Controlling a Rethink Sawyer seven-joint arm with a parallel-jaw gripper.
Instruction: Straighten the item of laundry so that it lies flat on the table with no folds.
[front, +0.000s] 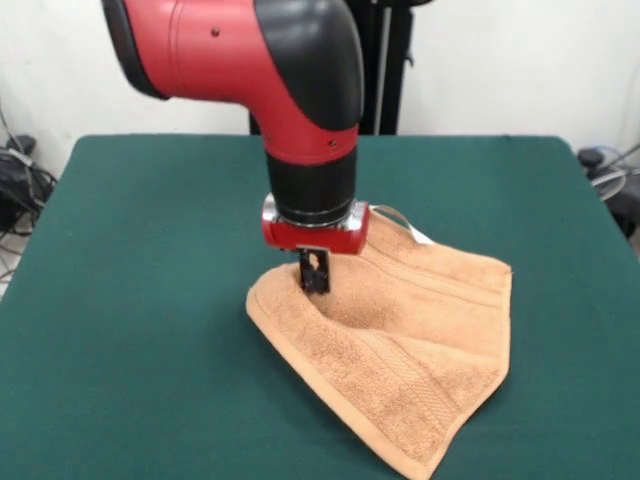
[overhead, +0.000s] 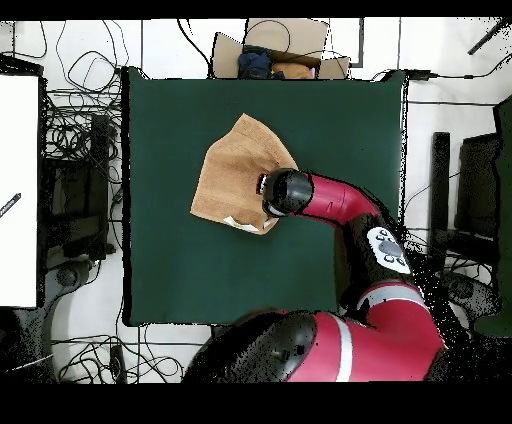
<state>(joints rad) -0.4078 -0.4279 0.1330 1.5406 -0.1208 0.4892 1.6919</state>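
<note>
The peach-orange towel (front: 420, 340) lies rumpled on the dark green table (front: 130, 300), right of centre in the front view, with its near corner pointing at the front edge. Its white tag (front: 420, 237) and loop (front: 395, 213) show at the far edge behind the wrist. My gripper (front: 314, 278) points straight down at the towel's left corner, its fingers close together and pinching the cloth, which bunches up around them. In the overhead view the towel (overhead: 230, 175) lies mid-table and the arm's wrist (overhead: 285, 192) hides the gripper and the towel's right edge.
The green table (overhead: 180, 270) extends far around the towel on all sides. A cardboard box (overhead: 270, 50) with cloths stands off the table's far edge in the overhead view. Cables (overhead: 85, 130) and a white surface (overhead: 18, 190) lie beside the table.
</note>
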